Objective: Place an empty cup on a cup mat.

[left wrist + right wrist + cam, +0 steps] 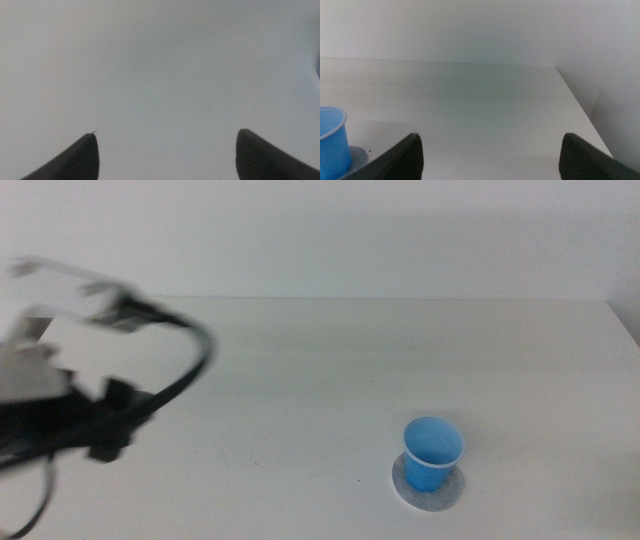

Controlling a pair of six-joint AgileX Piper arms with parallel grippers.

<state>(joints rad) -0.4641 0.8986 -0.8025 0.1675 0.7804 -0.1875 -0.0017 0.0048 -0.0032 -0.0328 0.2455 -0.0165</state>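
The blue cup (433, 450) stands upright on the round grey cup mat (430, 488) at the front right of the white table. The cup looks empty. My left arm (95, 425) is blurred at the left side of the middle view, well away from the cup. My left gripper (167, 136) is open and empty over bare table. My right gripper (490, 139) is open and empty; it is out of the middle view. In its wrist view the cup (331, 140) and the edge of the mat (359, 157) show close beside one jaw.
The white table (300, 380) carries nothing else. Its far edge meets a pale wall, and its right edge (580, 107) shows in the right wrist view.
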